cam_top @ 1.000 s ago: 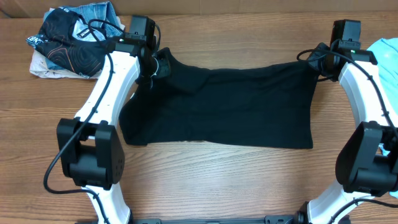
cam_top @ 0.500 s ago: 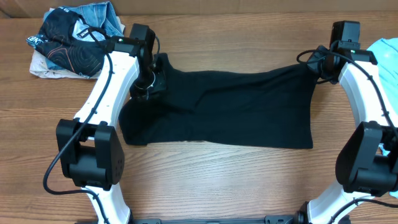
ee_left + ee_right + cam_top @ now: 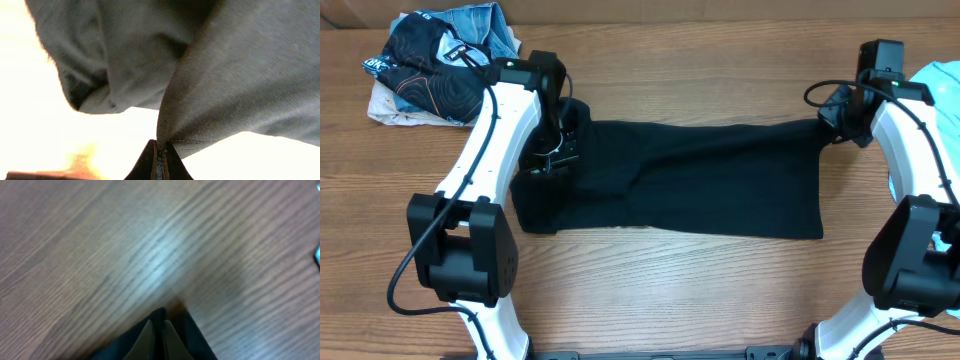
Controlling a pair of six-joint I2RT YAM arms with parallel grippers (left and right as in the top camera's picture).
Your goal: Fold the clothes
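- Corner, far left of the table [image 3: 670, 290]: a heap of patterned garments [image 3: 435, 65] is noted.
- Bunched cloth at the left end of the black shirt [image 3: 700, 180] is pinched by the left gripper [image 3: 556, 158], jaws closed tight on it.
- Across the table's middle the black shirt is laid out, stretched between both arms.
- Its upper right corner is clamped in the right gripper [image 3: 832, 115], jaws closed.
- At the right edge a light blue T-shirt [image 3: 938, 75] is glimpsed, partly cut off.
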